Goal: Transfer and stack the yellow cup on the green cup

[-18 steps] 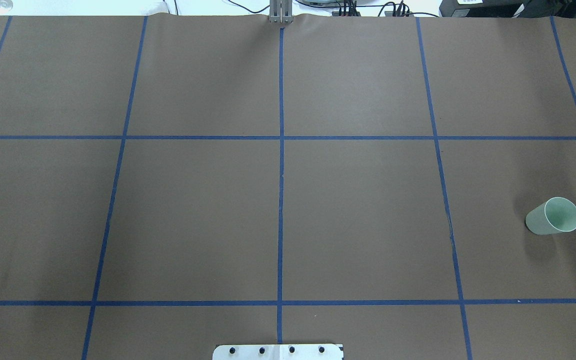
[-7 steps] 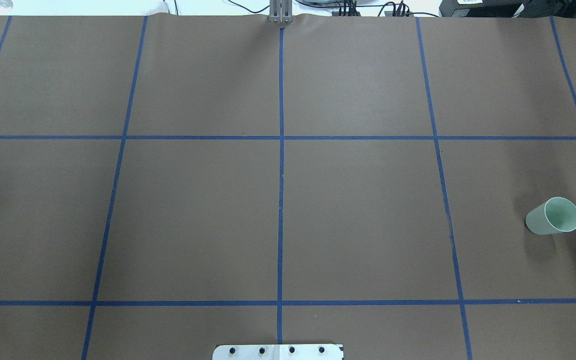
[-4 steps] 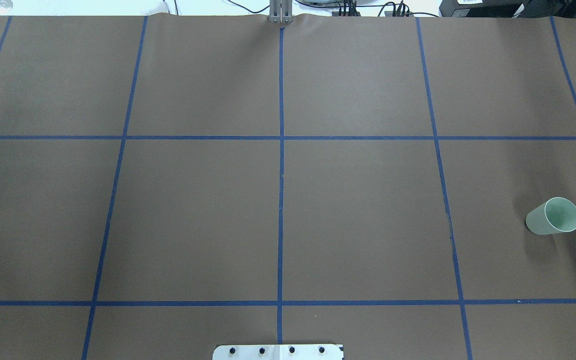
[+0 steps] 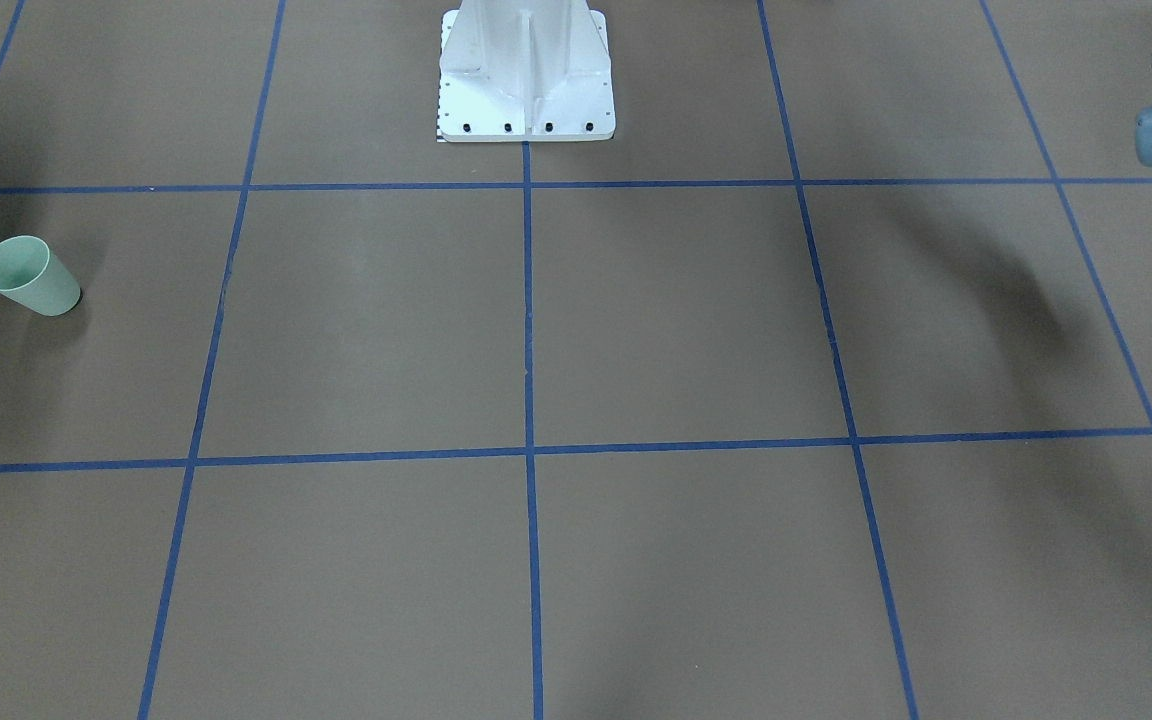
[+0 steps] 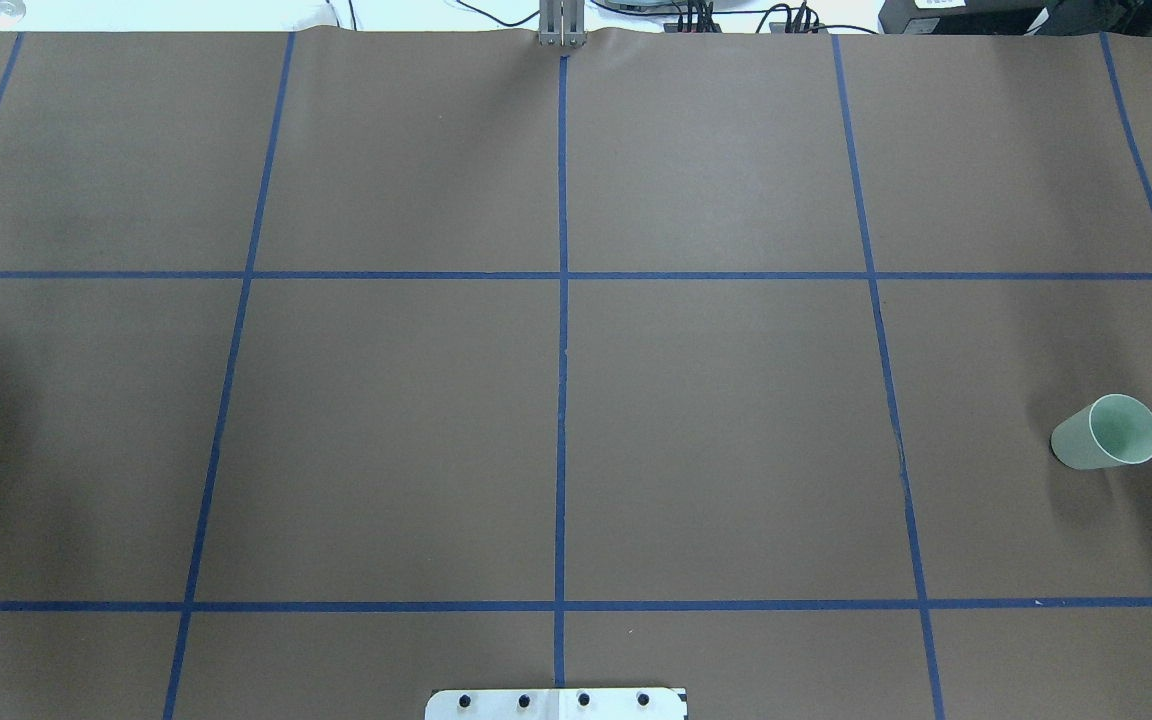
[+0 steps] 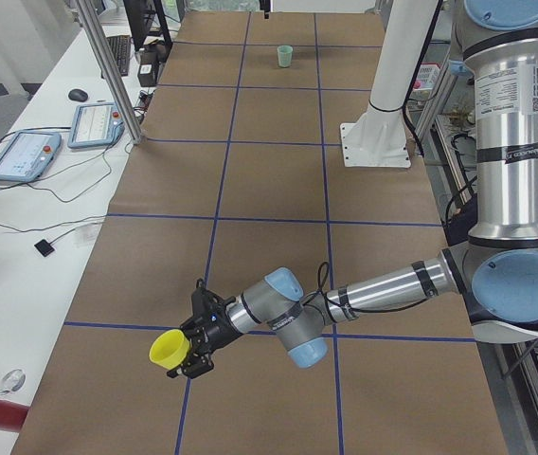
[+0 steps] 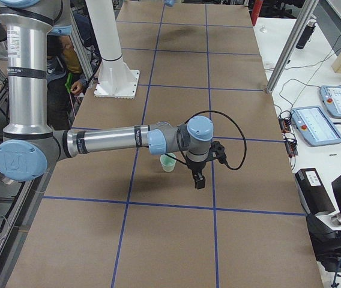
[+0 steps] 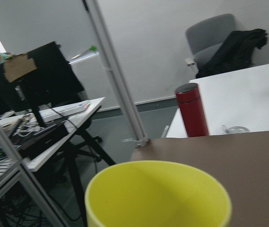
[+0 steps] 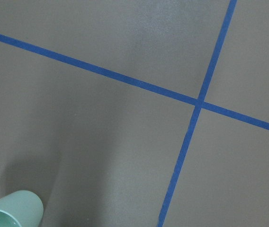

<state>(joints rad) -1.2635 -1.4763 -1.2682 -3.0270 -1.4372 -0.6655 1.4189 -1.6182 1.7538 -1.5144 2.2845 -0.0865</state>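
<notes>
Exterior left gives me my only look at the left claw [image 6: 193,349]. It sits at the end of the near arm, stretched out low over the brown table [image 6: 278,180]. The yellow cup [image 6: 167,350] is right at its tip, tipped on its side with the open mouth pointing away from the wrist. From this angle I cannot tell whether the fingers are clamped on it or apart. The left wrist camera shows no fingers, only the cup's rim and inside [image 8: 158,194] filling the bottom of the picture. Beyond the rim I see a red bottle [image 8: 191,109] on a white desk past the table's end.

The green cup [image 5: 1106,432] stands upright, mouth up, at the other end of the table, well apart from the left claw. Exterior right puts it near the right claw [image 7: 197,180], on the side toward the robot's white base [image 7: 117,84], and not touching it. That claw points down, and its fingers are apart. Its wrist camera catches only part of the cup in the lower corner, with two blue tape lines [image 9: 198,101] crossing ahead of it.
</notes>
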